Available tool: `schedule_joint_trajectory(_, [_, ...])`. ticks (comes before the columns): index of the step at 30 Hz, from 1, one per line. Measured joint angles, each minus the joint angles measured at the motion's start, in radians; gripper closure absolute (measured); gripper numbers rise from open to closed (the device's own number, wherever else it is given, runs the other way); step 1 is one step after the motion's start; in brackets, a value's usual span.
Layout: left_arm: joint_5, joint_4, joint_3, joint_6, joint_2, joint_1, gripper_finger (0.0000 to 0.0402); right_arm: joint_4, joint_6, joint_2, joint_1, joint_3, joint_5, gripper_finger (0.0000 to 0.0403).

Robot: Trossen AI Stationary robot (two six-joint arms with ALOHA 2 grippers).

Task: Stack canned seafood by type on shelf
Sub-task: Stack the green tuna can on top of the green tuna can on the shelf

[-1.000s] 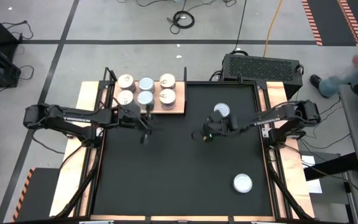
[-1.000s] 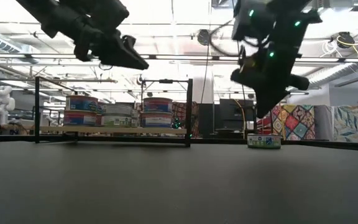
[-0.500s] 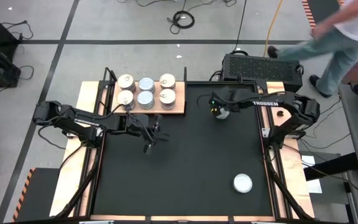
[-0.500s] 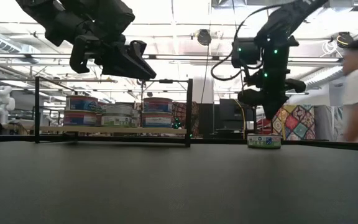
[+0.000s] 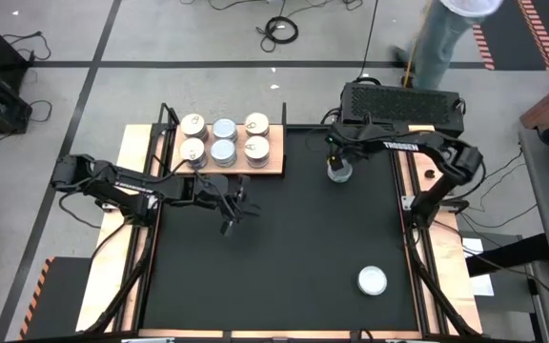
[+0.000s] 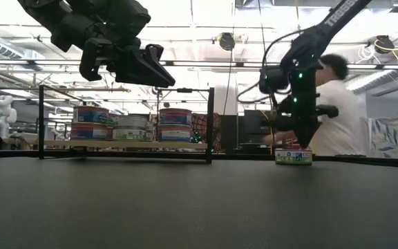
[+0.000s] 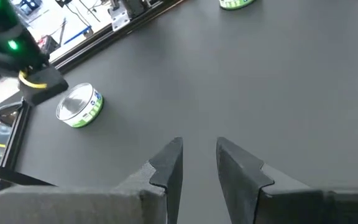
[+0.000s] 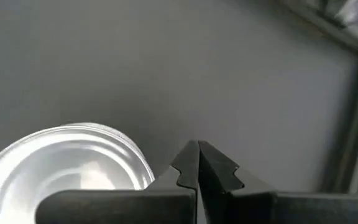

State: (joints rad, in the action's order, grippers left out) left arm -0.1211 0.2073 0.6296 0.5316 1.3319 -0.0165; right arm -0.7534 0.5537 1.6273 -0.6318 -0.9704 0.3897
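Six tins of canned seafood stand in two rows on the pale wooden shelf at the far left; the low view shows these shelf tins stacked two high. A green-labelled tin stands on the black mat at the far right. My right gripper is shut and points down right at that tin's shiny lid, just over its edge. A third tin rests near the front right. My left gripper hovers open above the mat, in front of the shelf, with nothing between its fingers. My right gripper comes at the far tin from above with shut fingers, close to the rim of its lid. Whether the fingertips touch the tin, I cannot tell. The tin stands upright on the mat.
A black frame post marks the shelf's right end. Narrow wooden strips run along both sides of the mat. A person passes behind the table's far edge. The middle of the mat is bare.
My right gripper has swung from the middle of the mat toward the far edge and now stands over the far tin. My left gripper has shifted a little toward the table's right and down, then kept still. A person has walked past behind the table.
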Motion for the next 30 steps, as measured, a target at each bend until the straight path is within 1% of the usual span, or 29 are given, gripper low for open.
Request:
schedule_joint_trajectory(4, [0.001,-0.007,0.0,0.008,0.0,0.012,0.0302,0.041,-0.016,0.051,-0.006,0.0,-0.056,0.0403])
schedule_joint_trajectory(8, [0.001,-0.011,0.0,0.032,0.0,0.013,0.0302,0.047,0.006,0.056,0.032,0.0,-0.108,0.0403])
schedule_joint_trajectory(9, [0.001,-0.011,0.0,0.033,0.0,0.012,0.0302,0.047,0.011,0.056,0.049,0.0,-0.109,0.0403])
schedule_joint_trajectory(13, [0.001,-0.015,0.0,0.051,0.0,0.012,0.0302,0.05,0.053,0.054,0.118,0.0,-0.168,0.0403])
schedule_joint_trajectory(18, [0.001,-0.014,-0.001,0.063,0.007,0.012,0.0302,0.055,0.156,0.054,0.245,0.0,-0.196,0.0403])
schedule_joint_trajectory(22, [0.001,0.008,-0.001,0.144,0.008,0.012,0.0302,0.077,0.219,0.054,0.345,-0.001,-0.241,0.0403])
schedule_joint_trajectory(23, [0.001,0.021,-0.001,0.164,0.008,0.012,0.0302,0.067,0.239,0.054,0.366,-0.007,-0.238,0.0403])
schedule_joint_trajectory(25, [-0.008,0.068,-0.002,0.204,0.008,0.012,0.0302,0.009,0.297,0.052,0.402,-0.029,-0.196,0.0403])
schedule_joint_trajectory(28, [-0.063,0.14,-0.002,0.238,0.009,0.009,0.0302,-0.111,0.387,0.051,0.429,-0.071,-0.058,0.0403])
schedule_joint_trajectory(30, [-0.108,0.193,0.0,0.237,0.033,0.003,0.0302,-0.143,0.407,0.05,0.431,-0.08,0.012,0.0403])
